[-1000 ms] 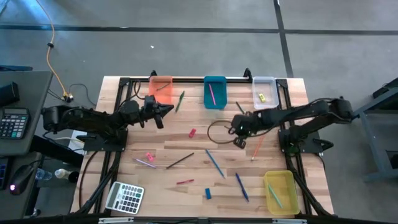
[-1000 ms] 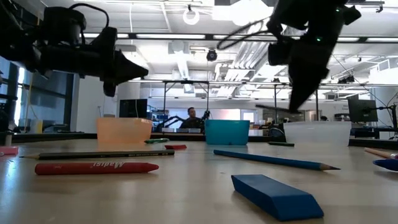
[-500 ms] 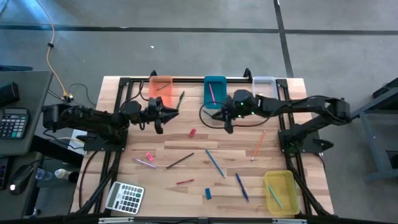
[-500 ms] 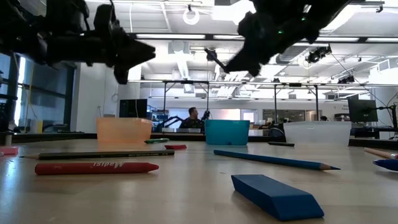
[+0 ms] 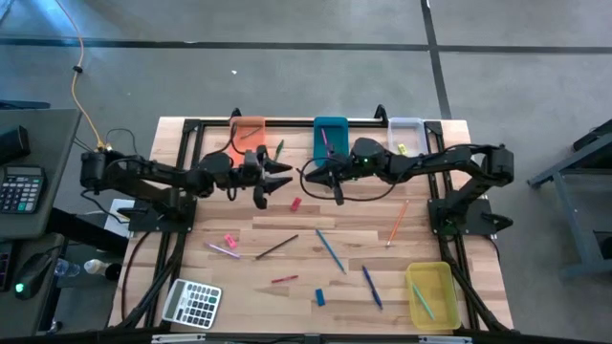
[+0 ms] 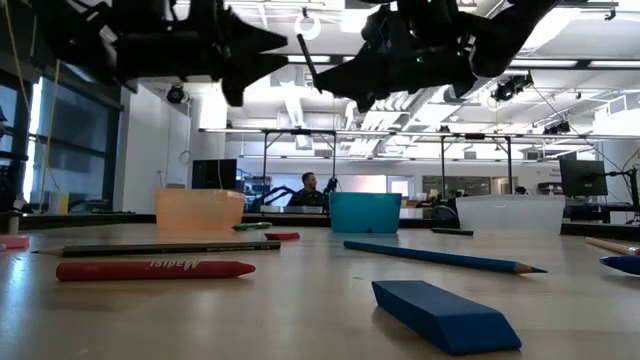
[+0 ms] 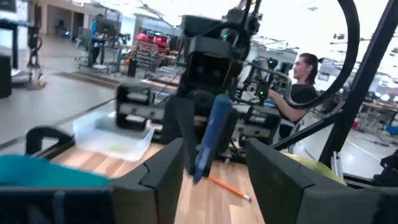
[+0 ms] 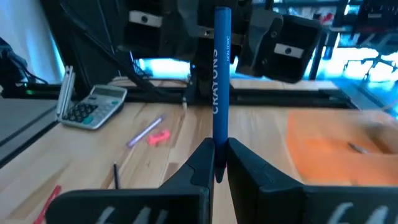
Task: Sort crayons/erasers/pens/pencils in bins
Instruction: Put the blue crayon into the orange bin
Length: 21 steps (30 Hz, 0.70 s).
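My right gripper [image 8: 221,167] is shut on a blue crayon [image 8: 221,87], held high above the table's far middle [image 5: 325,178]. My left gripper [image 7: 214,180] is open and faces it from the left [image 5: 279,180]. In the left wrist view its fingers stand just short of the crayon's free end [image 7: 202,168] without touching it. In the low view the crayon [image 6: 306,58] shows as a thin slanted stick between the two grippers. The orange [image 5: 248,132], teal [image 5: 331,139], clear [image 5: 405,139] and yellow [image 5: 430,294] bins stand on the table. My right gripper pinches the crayon's near end [image 8: 220,148] between its two fingers. The fingers come about level from the table's right side. The crayon sticks out past the fingertips toward my left gripper, lifted clear of the table.
Loose on the table lie blue sticks [image 5: 330,250] [image 5: 371,285], an orange pencil [image 5: 398,222], a dark pencil [image 5: 277,247], a red crayon [image 5: 284,279], a green pencil [image 5: 277,153], pink [image 5: 229,240] and blue [image 5: 320,297] erasers. A grey calculator [image 5: 193,304] sits near left.
My right gripper has gone up and toward the table's left and far edge with the crayon, turning from pointing down to about level. My left gripper has gone up and toward the table's right, closing the distance to the right gripper until its open fingers are just short of the crayon's free end.
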{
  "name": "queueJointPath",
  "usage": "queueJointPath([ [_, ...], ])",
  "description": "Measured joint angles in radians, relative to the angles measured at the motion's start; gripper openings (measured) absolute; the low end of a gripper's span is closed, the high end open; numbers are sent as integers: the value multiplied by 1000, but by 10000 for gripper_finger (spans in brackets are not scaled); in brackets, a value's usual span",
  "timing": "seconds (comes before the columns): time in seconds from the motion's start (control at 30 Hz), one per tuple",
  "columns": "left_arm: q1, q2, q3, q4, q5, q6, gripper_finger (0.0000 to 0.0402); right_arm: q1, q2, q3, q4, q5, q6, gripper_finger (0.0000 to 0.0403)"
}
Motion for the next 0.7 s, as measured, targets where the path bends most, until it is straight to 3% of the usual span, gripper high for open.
queueJointPath([
  [0.37,-15,103,102,0,-8,43,186,1,1,0,19,-2,0,16],
  [0.7,-30,126,145,0,26,92,117,1,1,0,40,-9,-1,16],
])
